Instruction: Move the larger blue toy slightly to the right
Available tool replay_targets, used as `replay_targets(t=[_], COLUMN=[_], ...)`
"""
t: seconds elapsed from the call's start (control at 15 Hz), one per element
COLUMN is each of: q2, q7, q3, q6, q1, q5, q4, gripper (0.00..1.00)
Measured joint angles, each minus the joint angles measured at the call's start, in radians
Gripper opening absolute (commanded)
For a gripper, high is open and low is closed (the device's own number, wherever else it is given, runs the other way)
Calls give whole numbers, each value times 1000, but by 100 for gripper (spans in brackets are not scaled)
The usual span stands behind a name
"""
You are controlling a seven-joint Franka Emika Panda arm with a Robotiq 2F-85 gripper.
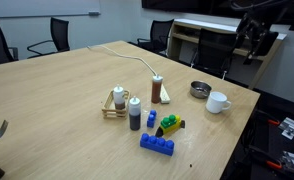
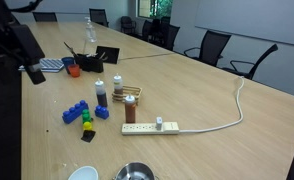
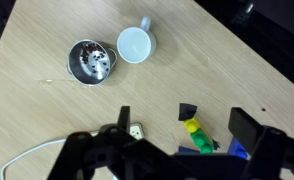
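The larger blue toy (image 1: 157, 145) is a long studded brick lying flat near the table's front edge; it also shows in an exterior view (image 2: 74, 112). In the wrist view only a blue sliver (image 3: 237, 149) shows beside the right finger, mostly hidden. My gripper (image 1: 252, 45) hangs high above the table, far from the brick, also seen in an exterior view (image 2: 32, 68). In the wrist view the gripper (image 3: 187, 125) is open and empty, its fingers wide apart.
A green-and-yellow toy (image 1: 170, 125) (image 3: 197, 135) and a small blue block (image 1: 151, 119) lie close behind the brick. Three bottles (image 1: 135, 113), a power strip (image 1: 164, 95), a metal bowl (image 3: 90, 62) and a white mug (image 3: 135, 45) stand farther back.
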Motion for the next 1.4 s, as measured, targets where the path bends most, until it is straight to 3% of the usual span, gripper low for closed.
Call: replay_targets(t=[0.27,0.47,1.13,1.4], q2=[165,260,280,328], q7=[188,266,274,328], q3=[64,80,84,133], q6=[151,182,183,246], q1=[12,12,11,17], q5=[70,104,106,83], q4=[67,125,139,152], gripper=[100,100,100,100])
